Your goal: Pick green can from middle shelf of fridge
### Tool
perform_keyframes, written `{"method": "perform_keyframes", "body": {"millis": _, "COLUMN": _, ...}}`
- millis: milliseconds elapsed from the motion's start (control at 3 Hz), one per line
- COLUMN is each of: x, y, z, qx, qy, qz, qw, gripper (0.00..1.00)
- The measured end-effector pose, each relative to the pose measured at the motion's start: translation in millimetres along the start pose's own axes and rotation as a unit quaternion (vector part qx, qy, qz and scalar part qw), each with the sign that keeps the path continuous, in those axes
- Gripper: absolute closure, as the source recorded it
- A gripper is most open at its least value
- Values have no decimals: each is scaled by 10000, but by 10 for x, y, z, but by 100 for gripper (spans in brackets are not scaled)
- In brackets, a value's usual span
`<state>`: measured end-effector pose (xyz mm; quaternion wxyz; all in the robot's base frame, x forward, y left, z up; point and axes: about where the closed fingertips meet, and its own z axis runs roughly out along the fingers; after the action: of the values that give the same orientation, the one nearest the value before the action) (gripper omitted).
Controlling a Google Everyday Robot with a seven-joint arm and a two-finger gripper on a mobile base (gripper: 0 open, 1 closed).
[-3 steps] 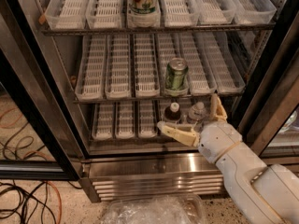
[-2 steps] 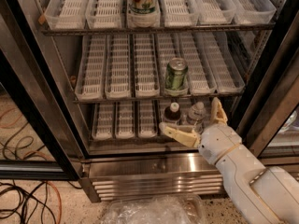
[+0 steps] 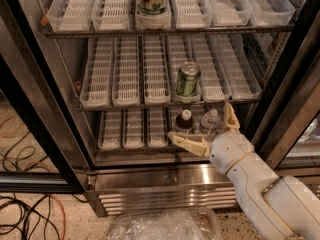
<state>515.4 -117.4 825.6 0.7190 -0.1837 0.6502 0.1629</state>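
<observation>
- One small green-and-white aluminium drink can [image 3: 188, 80] is standing upright at the front edge of the wire middle shelf [image 3: 127, 84] inside the stainless steel fridge [image 3: 165, 181], probably within easy reach.
- The pale two-finger tool [image 3: 200, 121] is hovering below it, before the small capped bottles [image 3: 184, 121], spread wide and gripping nothing.
- Lanes beside the can are lying bare, leaving finger room; the upper shelf [image 3: 165, 31] is capping headroom.

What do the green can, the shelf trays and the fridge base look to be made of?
Green can: likely aluminium, glossy printed wall, silver top. Trays: translucent white plastic, slotted. Base: brushed steel, louvred, reflective. End effector, open below the can before the bottom shelf: seemingly cream plastic fingers.
</observation>
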Motion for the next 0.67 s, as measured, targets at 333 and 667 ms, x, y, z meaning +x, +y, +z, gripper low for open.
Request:
{"method": "perform_keyframes", "body": {"millis": 333, "x": 52, "y": -11, "z": 106, "qx": 83, "qy": -33, "qz": -326, "qw": 9994, "gripper": 0}}
{"method": "perform_keyframes", "body": {"millis": 667, "x": 71, "y": -25, "z": 203, "qx": 191, "qy": -91, "qz": -424, "qw": 9989, "gripper": 0}}
